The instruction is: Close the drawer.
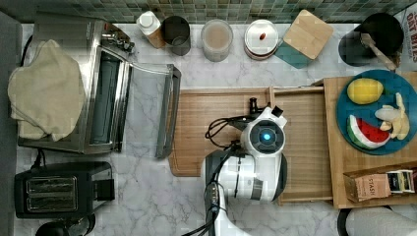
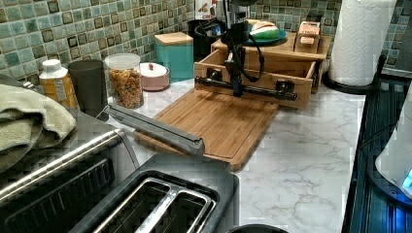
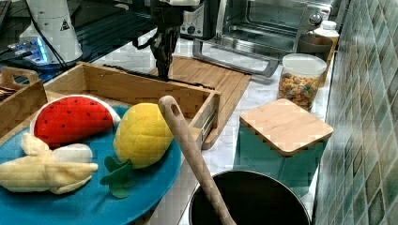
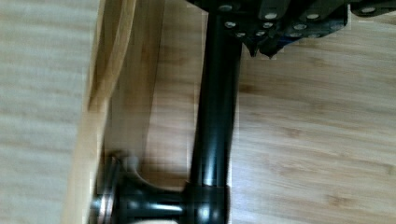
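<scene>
The wide shallow light-wood drawer (image 2: 252, 65) w/ thin rim stands pulled out of its wooden stand (image 1: 344, 162), its front over the flat rounded-corner bamboo cutting board (image 2: 218, 121). In the top view the drawer sits btwn that board and the stand, which carries a round blue plate (image 1: 401, 88) of plush fruit and a small box of tea packets (image 1: 378, 184).

A long black bar handle (image 2: 252, 90) runs across the drawer front on two round black mounts. The white Panda arm comes down over the drawer front, and its black gripper (image 2: 236, 90) sits at the bar, near mid-length in the left view. In the wrist view the bar (image 4: 215, 116) runs right up into the gripper body; whether the fingers are apart, together or clamped on the bar, can't tell.

At the top view's left, a steel toaster oven (image 1: 98, 83) w/ glass door dropped open, its edge near the board. Black two-slot toaster (image 1: 59, 189) just beside it. Jars and canisters line the green tiled wall; marble counter (image 1: 147, 196) underneath.
</scene>
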Controlling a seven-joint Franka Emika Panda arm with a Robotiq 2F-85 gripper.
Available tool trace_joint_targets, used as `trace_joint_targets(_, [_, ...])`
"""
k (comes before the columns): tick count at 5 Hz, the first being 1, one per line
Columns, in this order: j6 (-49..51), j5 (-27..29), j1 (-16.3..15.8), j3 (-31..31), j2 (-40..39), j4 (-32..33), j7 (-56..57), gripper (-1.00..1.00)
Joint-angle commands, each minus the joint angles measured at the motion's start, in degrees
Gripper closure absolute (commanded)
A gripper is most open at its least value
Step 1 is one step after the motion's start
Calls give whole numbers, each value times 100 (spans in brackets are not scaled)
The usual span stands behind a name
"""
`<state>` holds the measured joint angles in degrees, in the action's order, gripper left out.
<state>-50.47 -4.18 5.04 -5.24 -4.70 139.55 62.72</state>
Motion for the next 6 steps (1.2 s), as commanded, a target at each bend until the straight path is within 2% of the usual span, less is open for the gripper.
trace_joint_targets(1, [-438, 347, 1011, -1375, -719, -1371, 1522, 100])
trace_joint_targets(3, [-839, 702, 1542, -1478, -1170, -1941, 2211, 100])
trace_joint_targets(4, [-612, 642, 1557, -1629, -1413, -2368, 2437, 100])
trace_joint_targets(6, [-611, 675, 1506, -1683, -1419, -2367, 2459, 100])
